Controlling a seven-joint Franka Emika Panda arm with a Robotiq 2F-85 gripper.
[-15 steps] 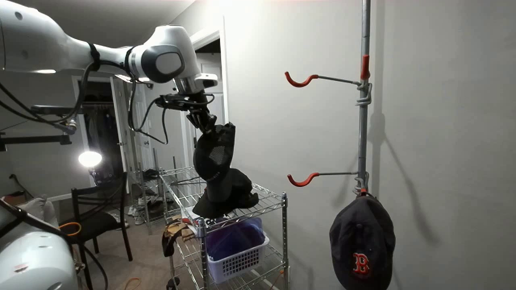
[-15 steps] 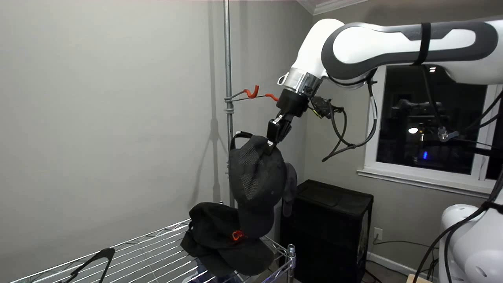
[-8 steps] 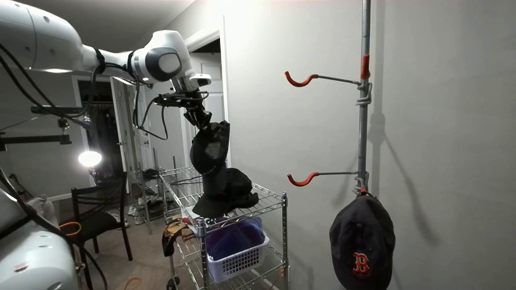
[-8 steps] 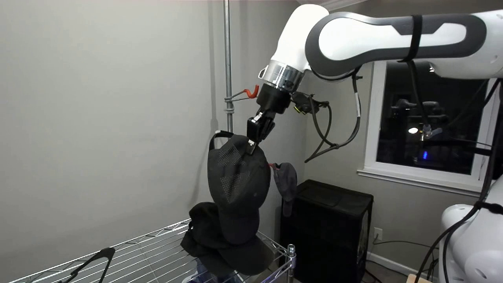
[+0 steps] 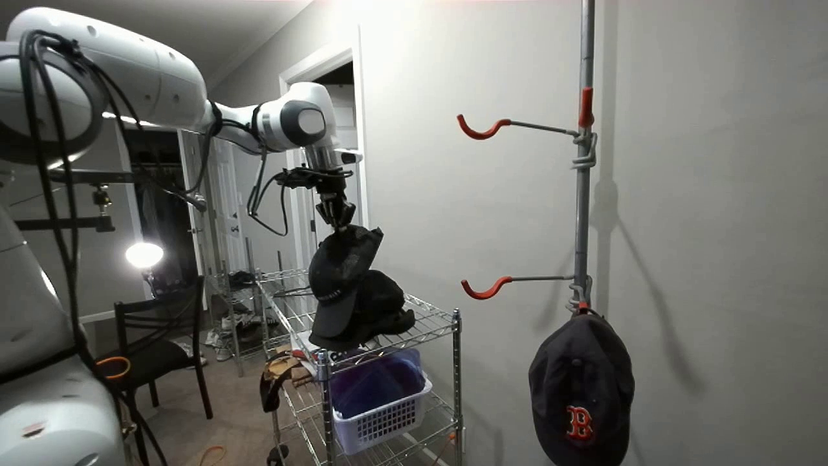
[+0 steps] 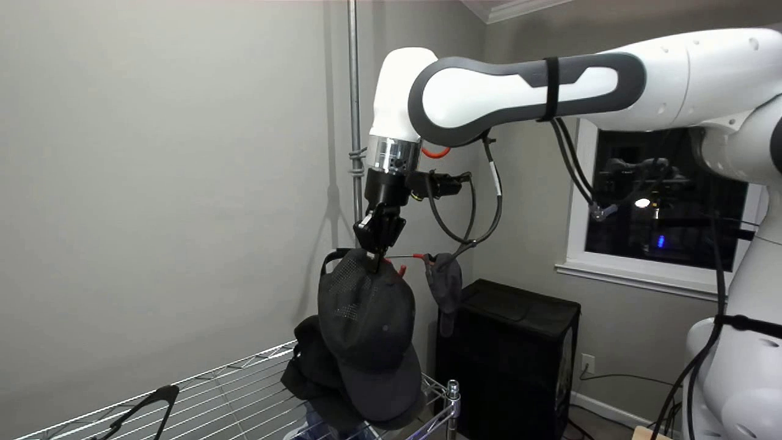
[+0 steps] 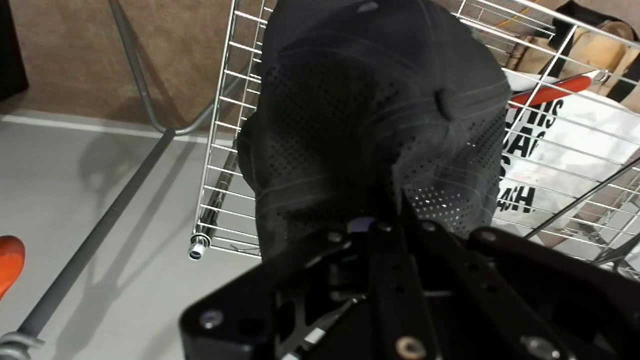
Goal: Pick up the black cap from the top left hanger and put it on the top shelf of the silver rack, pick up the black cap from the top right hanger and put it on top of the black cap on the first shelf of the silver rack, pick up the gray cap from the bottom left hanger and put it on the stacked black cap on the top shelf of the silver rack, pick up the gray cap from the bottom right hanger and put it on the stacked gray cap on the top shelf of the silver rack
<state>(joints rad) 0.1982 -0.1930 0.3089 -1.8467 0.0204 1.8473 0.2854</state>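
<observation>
My gripper (image 5: 341, 226) is shut on a dark gray mesh-backed cap (image 5: 337, 264) and holds it by the crown above the silver rack's top shelf (image 5: 457, 318). The gripper (image 6: 374, 260) and the held cap (image 6: 366, 311) also show in an exterior view, brim hanging down. Stacked black caps (image 5: 383, 292) lie on that shelf, partly hidden behind the held cap; they also show here (image 6: 313, 354). Whether the held cap touches them I cannot tell. In the wrist view the held cap (image 7: 325, 135) hides the stack. Another dark gray cap (image 5: 579, 375) with a red B hangs on the lower right hook.
A metal pole (image 5: 585, 65) carries red-tipped hooks (image 5: 485, 290) beside the rack. A white basket (image 5: 381, 421) with purple contents sits below the top shelf. A black hanger (image 6: 146, 403) lies on the rack. A black box (image 6: 507, 342) stands behind it, a chair (image 5: 158, 349) to one side.
The gripper has moved down with the gray cap, and leftward in an exterior view. The cap now hangs lower and more tilted, its brim in front of the stack. The stacked caps have not moved.
</observation>
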